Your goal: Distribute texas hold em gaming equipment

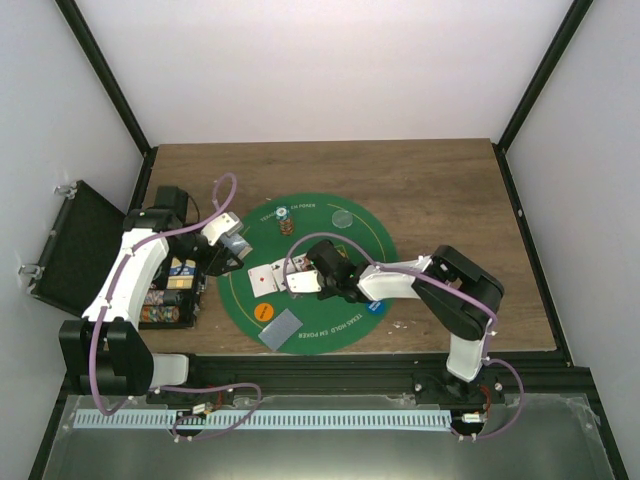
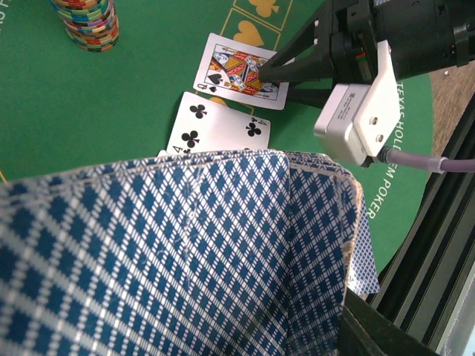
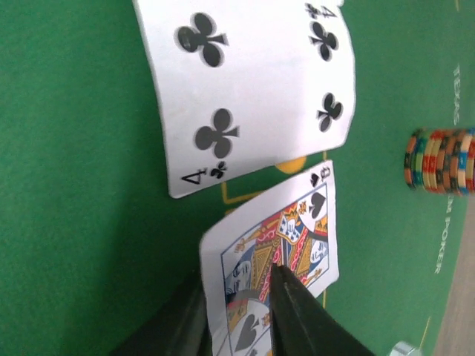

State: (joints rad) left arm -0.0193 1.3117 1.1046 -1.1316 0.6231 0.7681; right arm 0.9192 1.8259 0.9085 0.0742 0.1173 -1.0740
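A round green poker mat (image 1: 360,240) lies mid-table. My left gripper (image 1: 233,247) is shut on a fanned deck of blue-patterned cards (image 2: 185,259) at the mat's left edge; the deck partly hides its fingers in the left wrist view. My right gripper (image 1: 300,281) is slightly open around a queen of spades (image 3: 297,237), one finger (image 3: 293,311) above the card and one below. The queen also shows in the left wrist view (image 2: 237,70). A four of clubs (image 3: 252,89) lies face up beside it. A stack of mixed-colour chips (image 1: 287,220) stands at the mat's far side.
A face-down card (image 1: 280,328), an orange chip (image 1: 265,311), a blue chip (image 1: 376,307) and a clear disc (image 1: 342,218) lie on the mat. An open black case (image 1: 70,240) with a chip tray (image 1: 170,295) stands at the left. A black rail (image 1: 350,365) runs along the near edge.
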